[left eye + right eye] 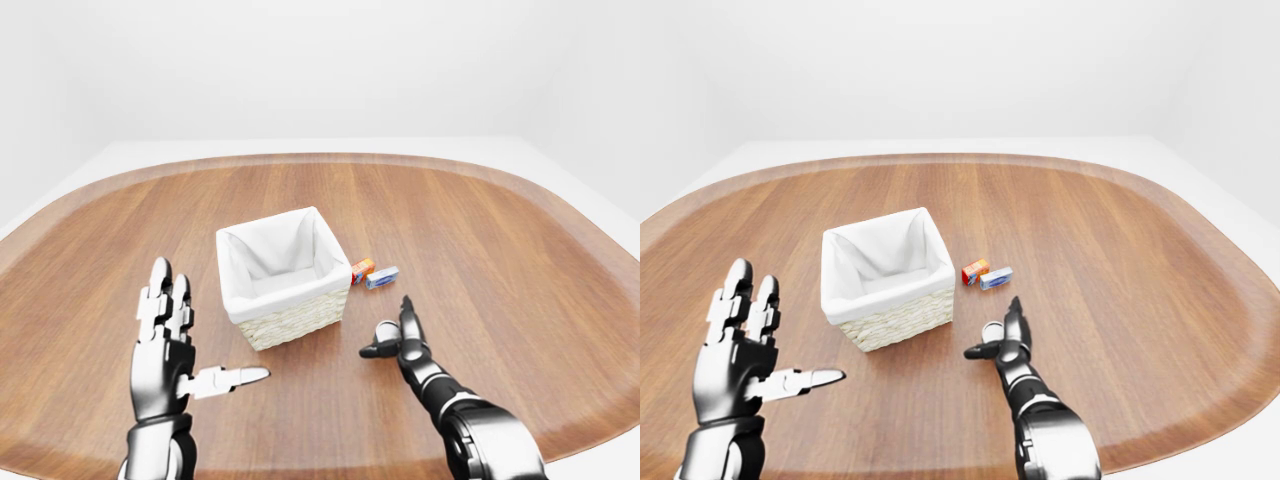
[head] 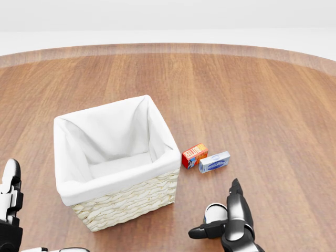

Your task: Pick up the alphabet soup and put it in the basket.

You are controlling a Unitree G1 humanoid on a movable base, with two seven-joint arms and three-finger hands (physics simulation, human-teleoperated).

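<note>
My right hand, fingers spread and gripping nothing, stands just right of the upright alphabet soup, thumb crossing below it; the can sits near the basket, toward its lower right.

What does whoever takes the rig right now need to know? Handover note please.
Right hand: open, fingers standing about the soup can, no grasp closed.
Left hand: open, idle, raised at the views' lower left.
Can: upright on the table, to the basket's lower right in the head view.
Basket: holds nothing visible.
Two small boxes lie just beyond the can; leave them.
Done: reach only.
Left: grasp, lift, drop in basket.
</note>
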